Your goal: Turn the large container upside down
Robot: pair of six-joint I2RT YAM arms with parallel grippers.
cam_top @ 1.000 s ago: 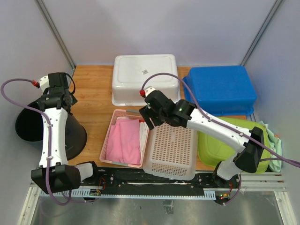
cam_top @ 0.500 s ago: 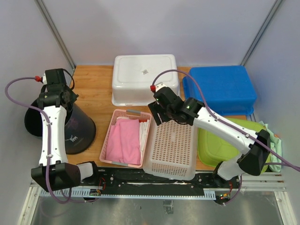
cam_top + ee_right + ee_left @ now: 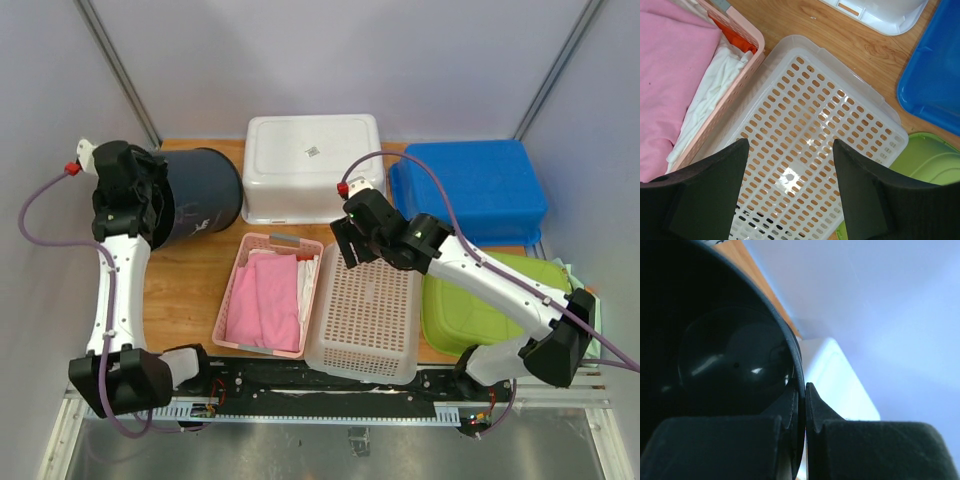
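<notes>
The large container is a black bucket (image 3: 197, 195), tipped on its side over the table's back left corner with its base toward the right. My left gripper (image 3: 135, 205) is shut on the bucket's rim. In the left wrist view the thin rim (image 3: 801, 390) runs between the two pads, and the bucket's dark inside (image 3: 715, 355) fills the left. My right gripper (image 3: 345, 245) hangs open over the white perforated basket (image 3: 815, 130), holding nothing, with its fingers (image 3: 715, 185) well apart.
An upturned white tub (image 3: 310, 165) stands at the back middle, right beside the bucket's base. A blue tub (image 3: 470, 190) and a green tub (image 3: 480, 310) are on the right. A pink basket (image 3: 232, 290) with pink and white cloth lies beside the white perforated basket (image 3: 365, 315).
The left arm has swung the bucket from over the table's left side up to the back left corner, turning its base to the right. The right gripper drifted slightly right.
</notes>
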